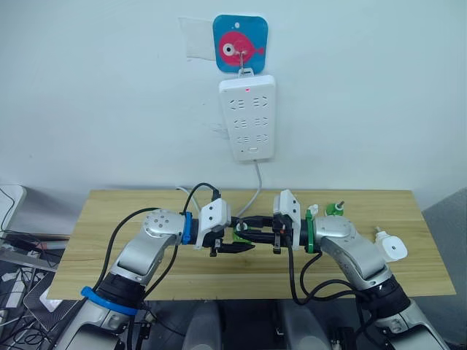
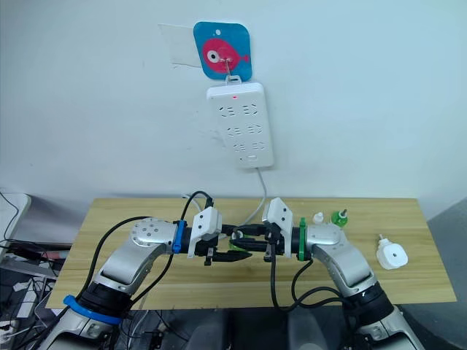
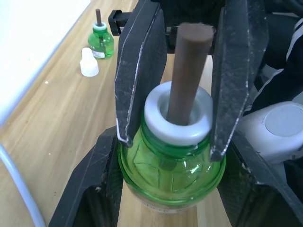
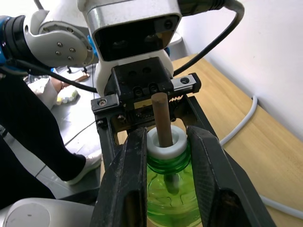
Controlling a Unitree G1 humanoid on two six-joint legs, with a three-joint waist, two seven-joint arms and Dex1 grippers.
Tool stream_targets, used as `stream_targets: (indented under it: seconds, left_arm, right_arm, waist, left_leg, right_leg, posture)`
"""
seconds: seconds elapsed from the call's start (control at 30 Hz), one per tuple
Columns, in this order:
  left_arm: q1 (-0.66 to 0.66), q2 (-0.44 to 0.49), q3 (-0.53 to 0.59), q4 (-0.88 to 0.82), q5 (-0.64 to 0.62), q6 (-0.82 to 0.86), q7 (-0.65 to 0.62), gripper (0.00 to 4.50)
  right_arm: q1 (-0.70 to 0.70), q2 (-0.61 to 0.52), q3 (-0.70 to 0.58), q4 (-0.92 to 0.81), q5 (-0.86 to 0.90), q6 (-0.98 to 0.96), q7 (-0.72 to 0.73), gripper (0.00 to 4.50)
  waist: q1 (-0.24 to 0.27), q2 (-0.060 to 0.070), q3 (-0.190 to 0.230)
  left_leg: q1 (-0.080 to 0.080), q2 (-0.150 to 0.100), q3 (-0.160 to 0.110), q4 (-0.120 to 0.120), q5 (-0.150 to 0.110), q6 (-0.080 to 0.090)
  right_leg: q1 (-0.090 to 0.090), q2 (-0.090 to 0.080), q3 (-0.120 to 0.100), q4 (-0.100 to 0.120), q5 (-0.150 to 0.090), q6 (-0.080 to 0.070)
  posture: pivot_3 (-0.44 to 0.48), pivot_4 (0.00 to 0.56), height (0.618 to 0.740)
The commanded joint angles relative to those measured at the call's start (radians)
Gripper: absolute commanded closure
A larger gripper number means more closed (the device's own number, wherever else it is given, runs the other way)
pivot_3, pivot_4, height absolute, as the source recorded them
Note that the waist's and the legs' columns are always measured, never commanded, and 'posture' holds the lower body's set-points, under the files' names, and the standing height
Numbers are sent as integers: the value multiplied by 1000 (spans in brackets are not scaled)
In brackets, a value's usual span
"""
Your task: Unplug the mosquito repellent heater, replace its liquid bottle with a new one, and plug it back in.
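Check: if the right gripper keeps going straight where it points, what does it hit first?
Probably the left gripper. The right gripper faces it head-on, shut on the green bottle between them, its wick pointing up.

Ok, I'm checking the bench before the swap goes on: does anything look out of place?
One green bottle is clamped by the right hand, its wick bare. A white cap lies loose by the other bottle on the table, and the heater lies there unplugged.
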Motion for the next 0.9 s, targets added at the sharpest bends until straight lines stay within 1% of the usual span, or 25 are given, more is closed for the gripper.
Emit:
stream_targets:
  seconds: [0.03,0.1,0.17,0.23,0.33,0.43,0.53,0.6,0.7,0.8,0.9]
  left_arm:
    - [4,-26,54,-67,-93,21,7,1277]
    - [12,-34,86,-79,-133,61,26,681]
    - [20,-52,136,-106,-186,118,79,40]
    - [32,-66,167,-140,-217,144,121,0]
    - [54,-114,178,-194,-205,108,200,0]
    - [68,-182,140,-201,-133,4,268,0]
    - [80,-221,81,-161,-26,-167,294,0]
    - [64,-266,73,-119,29,-257,356,0]
    - [44,-308,66,-74,61,-309,403,0]
    - [34,-332,58,-32,77,-344,429,0]
    - [29,-362,55,-11,67,-341,451,0]
  right_arm:
    - [-9,3,-96,-45,76,83,-54,3637]
    - [3,-6,-147,-68,126,146,-84,3637]
    - [18,0,-236,-88,213,248,-152,3637]
    - [29,5,-316,-101,295,348,-216,3637]
    - [28,51,-486,-70,489,550,-382,3637]
    - [20,110,-622,-23,656,688,-544,3637]
    - [0,200,-718,-1,808,732,-754,3637]
    - [0,247,-746,-1,891,737,-866,3637]
    - [7,279,-752,-12,983,726,-981,3637]
    - [8,288,-745,-16,1066,705,-1064,3637]
    - [9,281,-730,-19,1136,680,-1121,3637]
  waist:
    - [1,0,0]
    - [1,0,0]
    - [0,0,0]
    - [0,0,0]
    - [0,0,0]
    - [0,0,0]
    - [-1,0,0]
    - [-1,0,0]
    - [-3,0,0]
    - [-4,0,0]
    - [-5,0,0]
  left_leg:
    - [0,0,0,0,0,0]
    - [0,0,0,0,0,0]
    - [0,0,0,0,0,0]
    - [0,1,-1,0,0,0]
    - [0,1,-1,0,0,0]
    - [-1,1,-1,0,0,0]
    - [-1,1,1,0,0,0]
    - [0,1,2,-1,0,0]
    - [-1,0,3,-1,0,0]
    - [-1,0,5,-1,0,0]
    - [-1,0,6,-1,0,0]
  right_leg:
    - [0,0,0,0,0,0]
    - [0,0,0,0,0,0]
    - [0,0,0,0,0,0]
    - [0,-1,0,0,0,0]
    - [0,-2,0,0,0,0]
    - [0,-2,0,0,0,0]
    - [0,-2,1,1,0,0]
    - [0,-2,2,1,0,0]
    - [0,-2,2,1,0,0]
    - [0,-2,2,0,0,0]
    - [0,-1,1,0,0,0]
  posture:
    - [-57,218,740]
    - [-70,220,740]
    - [-78,221,740]
    - [-84,221,740]
    - [-87,223,740]
    - [-87,222,740]
    - [-80,222,740]
    - [-79,222,740]
    - [-80,221,740]
    - [-83,219,740]
    - [-86,218,740]
